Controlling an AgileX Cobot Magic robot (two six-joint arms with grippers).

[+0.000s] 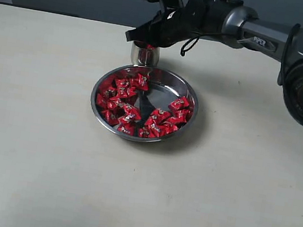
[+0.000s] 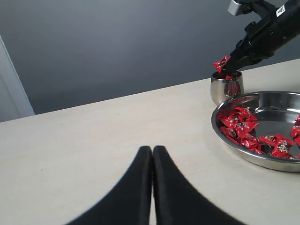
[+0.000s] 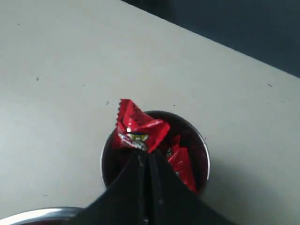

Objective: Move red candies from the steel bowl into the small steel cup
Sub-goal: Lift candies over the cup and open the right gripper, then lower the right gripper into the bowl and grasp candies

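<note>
Right gripper (image 3: 144, 154): we see its jaws pressed together, pinching one red candy (image 3: 138, 124) by the lower edge of its wrapper.
Held candy: it sits right over the mouth of the small steel cup (image 3: 107, 161), just above the rim, and we cannot tell whether it touches the cup.
Small steel cup: it stands upright on the table (image 1: 35, 130), and we see other red candies (image 3: 183, 166) already lying inside it.
Steel bowl (image 1: 190, 99): it stands just beside the cup, and we cannot tell whether the two rims touch.
Bowl contents: many more red candies (image 1: 121, 95) lie there, and we see bare steel at the bowl's centre and on the back right part.
Left gripper (image 2: 152, 149): its jaws are pressed together on nothing, over bare table well apart from the cup.
</note>
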